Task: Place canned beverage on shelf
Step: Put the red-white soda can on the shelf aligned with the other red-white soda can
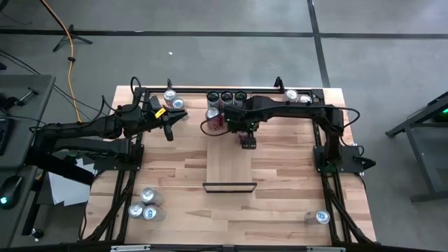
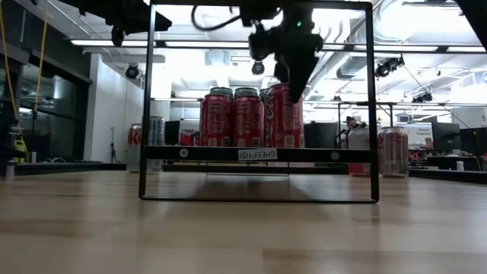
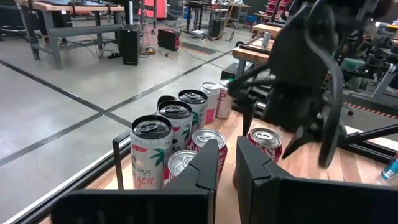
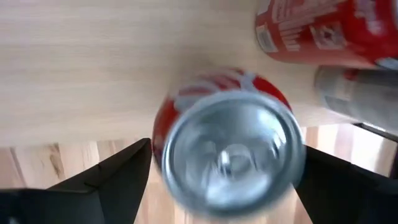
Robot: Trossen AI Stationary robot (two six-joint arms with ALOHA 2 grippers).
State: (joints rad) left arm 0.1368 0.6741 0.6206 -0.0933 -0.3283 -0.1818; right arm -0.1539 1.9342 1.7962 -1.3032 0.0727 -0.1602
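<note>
Over at left centre of the high view, left gripper [image 1: 170, 131] parked above the desk [image 1: 280, 210], jaws pressed together on nothing, just below two loose cans [image 1: 171, 99] at the back edge. Down at lower left, three more cans [image 1: 145, 206] lying in wait. Moving to the middle: the shelf [image 1: 229, 168], pale panel with its black edge bar toward the frame's bottom, carrying a row of dark-topped cans [image 1: 226, 97] along its far end and a red can [image 1: 213, 116] just in front of them. Right gripper [image 1: 248, 142] hanging over the shelf just right of that red can, jaws spread wide; in the right wrist view, the canned beverage [image 4: 227, 146] standing upright on the pale wood between the two fingers [image 4: 118, 180], no pinch on it visible. Looks about to be grasped, so this pick reads as still under way, the jaws yet to close. Further right, two cans [image 1: 297, 96] at the upper right corner of the desk and one can [image 1: 318, 218] at lower right, so probably more rounds to come.
</note>
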